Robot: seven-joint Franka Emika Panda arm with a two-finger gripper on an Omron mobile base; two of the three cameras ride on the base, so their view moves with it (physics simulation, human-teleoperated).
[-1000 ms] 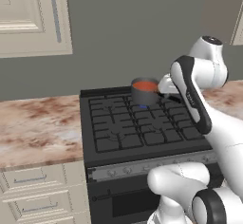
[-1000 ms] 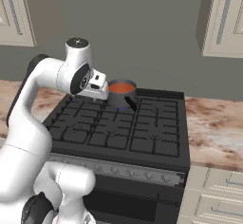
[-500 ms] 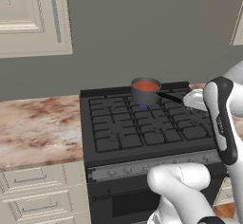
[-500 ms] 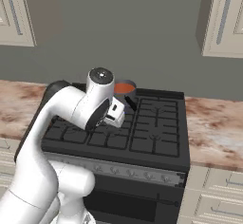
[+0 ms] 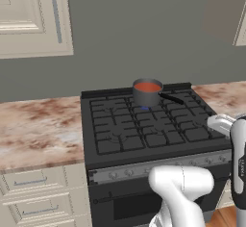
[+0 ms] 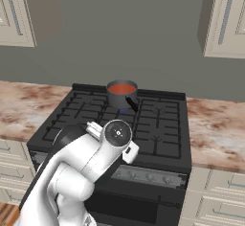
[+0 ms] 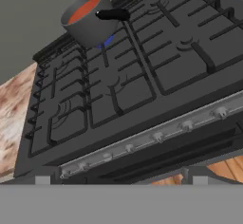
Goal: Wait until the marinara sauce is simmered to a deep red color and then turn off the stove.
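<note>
Orange-red marinara sauce [image 7: 84,9] sits as a small disc in the grey saucepan [image 7: 89,24] on a back burner of the stove [image 7: 128,83], far ahead of the hand with a hint of blue flame under it; the knobs [image 7: 158,136] lie much nearer, just below and ahead of the hand. Those knobs look small, stiff and smooth, probably best pinched squarely across the sides and twisted. The gripper [image 6: 128,149] hangs at the stove's front edge, jaws spread wide, nothing held, its fingertips hard to make out, as is which knob feeds the lit burner.
</note>
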